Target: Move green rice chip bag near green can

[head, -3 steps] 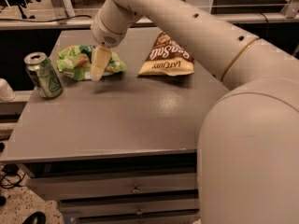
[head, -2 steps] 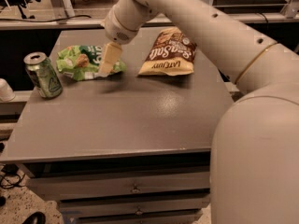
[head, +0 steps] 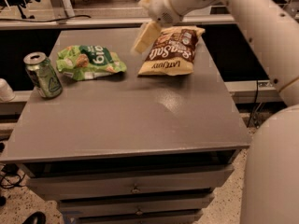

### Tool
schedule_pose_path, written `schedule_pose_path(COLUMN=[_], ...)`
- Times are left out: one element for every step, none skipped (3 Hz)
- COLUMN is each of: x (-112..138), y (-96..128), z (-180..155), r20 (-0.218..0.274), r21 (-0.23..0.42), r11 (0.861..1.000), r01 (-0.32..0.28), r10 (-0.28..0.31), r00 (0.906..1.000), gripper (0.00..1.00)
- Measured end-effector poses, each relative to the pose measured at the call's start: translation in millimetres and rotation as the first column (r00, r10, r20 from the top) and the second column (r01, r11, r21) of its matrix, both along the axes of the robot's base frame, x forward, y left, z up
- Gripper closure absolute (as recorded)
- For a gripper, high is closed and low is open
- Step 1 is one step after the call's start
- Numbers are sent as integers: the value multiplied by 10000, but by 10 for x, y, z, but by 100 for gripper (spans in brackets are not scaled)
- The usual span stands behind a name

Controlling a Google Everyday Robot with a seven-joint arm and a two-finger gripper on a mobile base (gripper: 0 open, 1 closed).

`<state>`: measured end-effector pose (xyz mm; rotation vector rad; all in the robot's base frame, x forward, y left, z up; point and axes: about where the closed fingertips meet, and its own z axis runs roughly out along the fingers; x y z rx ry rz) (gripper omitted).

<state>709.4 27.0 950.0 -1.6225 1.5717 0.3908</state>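
Hovering above the table (head: 140,120), gripper (head: 147,36), open-or-closed I cannot tell; green rice chip bag (head: 88,62) lies crosswise below-left, seemingly just beside green can (head: 43,74).

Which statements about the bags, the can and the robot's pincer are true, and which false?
1. The green can stands upright, left of the green rice chip bag. True.
2. The pincer grips the green rice chip bag. False: it hangs in the air beside the brown chip bag, and the green rice chip bag lies on the table.
3. The brown chip bag lies on the floor. False: it is on the table.
4. The table has drawers below its top. True.
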Motion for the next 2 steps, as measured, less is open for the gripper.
schedule_pose_path(x=[-21,-19], y=[-654,-638], z=[303,296], r20=[267,259], r21=[905,895], r11=[9939,9941], r01=[630,609], r10=[-657,-635], r00=[9975,9976], gripper=[0,0])
